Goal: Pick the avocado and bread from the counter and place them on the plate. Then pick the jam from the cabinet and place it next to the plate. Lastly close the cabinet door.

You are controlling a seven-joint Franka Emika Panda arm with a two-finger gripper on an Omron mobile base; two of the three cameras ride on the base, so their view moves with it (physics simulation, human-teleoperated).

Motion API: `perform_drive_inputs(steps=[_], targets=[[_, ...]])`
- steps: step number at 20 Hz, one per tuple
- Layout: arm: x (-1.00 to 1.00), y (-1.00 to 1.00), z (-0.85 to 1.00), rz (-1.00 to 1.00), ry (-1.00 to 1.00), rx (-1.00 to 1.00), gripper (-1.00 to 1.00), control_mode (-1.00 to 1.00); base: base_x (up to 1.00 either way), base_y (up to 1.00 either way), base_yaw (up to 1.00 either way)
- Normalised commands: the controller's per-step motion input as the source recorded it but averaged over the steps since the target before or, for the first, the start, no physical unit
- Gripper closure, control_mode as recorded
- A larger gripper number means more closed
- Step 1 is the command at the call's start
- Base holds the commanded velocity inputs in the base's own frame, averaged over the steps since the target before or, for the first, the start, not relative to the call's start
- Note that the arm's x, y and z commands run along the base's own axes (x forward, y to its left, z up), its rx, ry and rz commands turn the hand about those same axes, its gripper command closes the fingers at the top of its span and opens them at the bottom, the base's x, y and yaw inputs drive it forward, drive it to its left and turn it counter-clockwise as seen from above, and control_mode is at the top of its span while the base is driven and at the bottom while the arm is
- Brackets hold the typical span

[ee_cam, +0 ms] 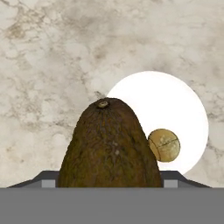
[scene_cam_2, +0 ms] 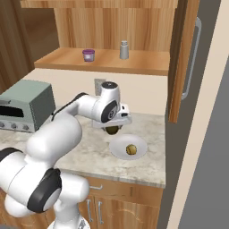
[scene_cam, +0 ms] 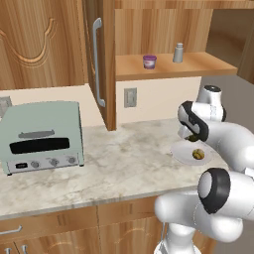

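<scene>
My gripper (scene_cam_2: 112, 127) is shut on the avocado (scene_cam_2: 112, 130), a dark olive-brown oval hanging just above the counter (scene_cam_2: 80, 152) at the plate's left edge. In the hand view the avocado (ee_cam: 109, 148) sits large between the fingers and overlaps the white plate (ee_cam: 166, 105). The tan-yellow bread (ee_cam: 164, 145) lies on the plate (scene_cam_2: 120, 150), also seen as bread (scene_cam: 198, 154) and bread (scene_cam_2: 131, 149). The purple jam (scene_cam: 149, 61) stands on the shelf of the cabinet (scene_cam: 163, 30). The cabinet door (scene_cam: 101, 59) with its silver bar handle stands wide open.
A grey shaker bottle (scene_cam: 178, 52) stands on the shelf to the right of the jam. A pale green toaster oven (scene_cam: 42, 136) sits on the counter's left part. A wall socket (scene_cam: 130, 97) is under the shelf. A tall grey panel (scene_cam_2: 210, 134) bounds the counter's right end.
</scene>
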Motion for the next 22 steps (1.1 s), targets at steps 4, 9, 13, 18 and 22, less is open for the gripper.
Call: perform_drive_inputs(steps=[4,9,13,18,22], targets=[[0.03,-0.11,-0.2,0.0,0.06,0.0,1.0,-1.0,0.0,0.0,0.0],[0.14,-0.07,-0.2,0.0,0.04,0.0,1.0,-1.0,0.0,0.0,0.0],[0.22,-0.09,-0.19,0.0,0.03,0.0,1.0,-1.0,0.0,0.0,0.0],[0.14,-0.12,-0.2,0.0,0.04,0.0,1.0,-1.0,0.0,0.0,0.0],[0.12,-0.11,-0.2,0.0,0.05,0.0,1.0,-1.0,0.0,0.0,0.0]])
